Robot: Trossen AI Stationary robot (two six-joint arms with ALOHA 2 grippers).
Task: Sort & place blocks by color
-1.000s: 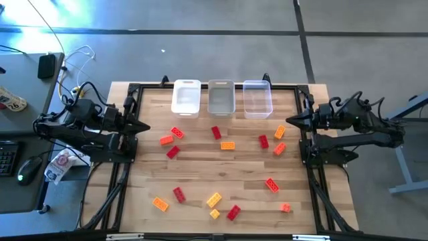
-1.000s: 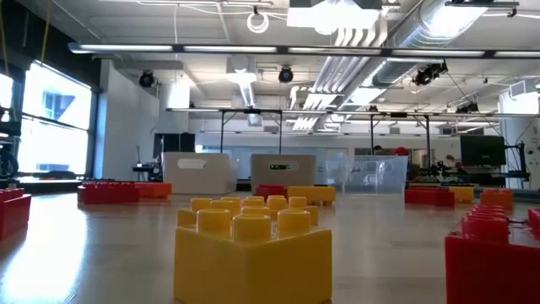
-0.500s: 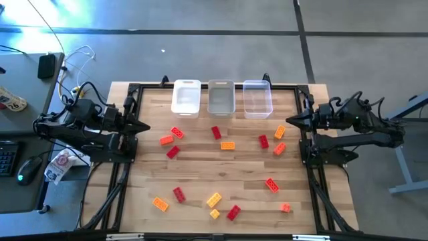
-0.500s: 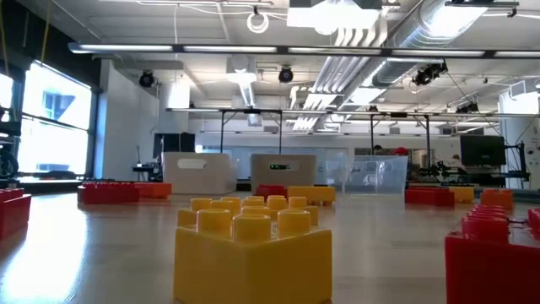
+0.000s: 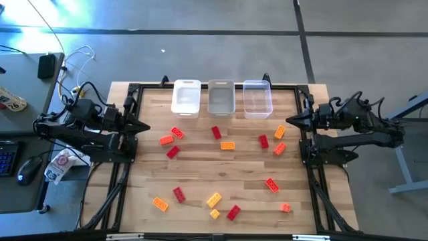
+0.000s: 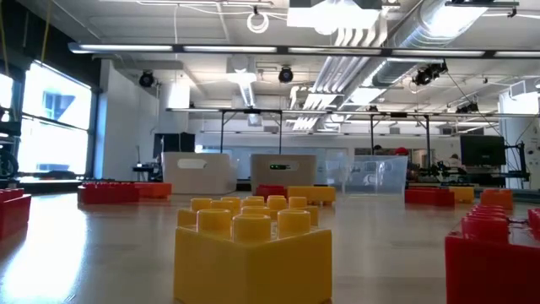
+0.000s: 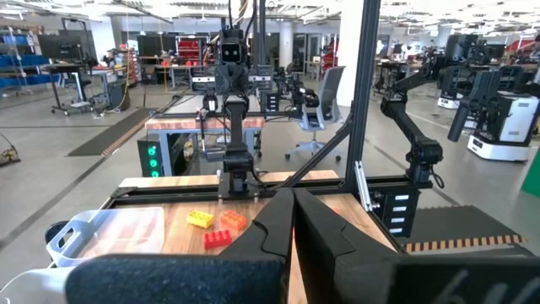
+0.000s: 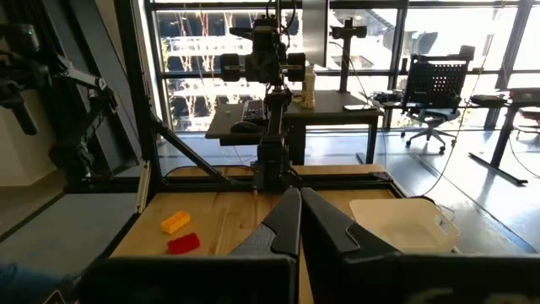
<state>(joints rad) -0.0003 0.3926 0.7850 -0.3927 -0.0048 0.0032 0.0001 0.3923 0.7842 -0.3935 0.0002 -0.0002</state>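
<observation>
Blocks (image 5: 227, 145) scattered on wooden table (image 5: 227, 174)

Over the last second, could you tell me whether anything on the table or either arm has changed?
Nothing has visibly changed. The left gripper and right gripper stay shut and parked at the table's left and right edges, holding nothing. The blocks lie scattered where they were, and the three bins at the far edge are unmoved.
</observation>
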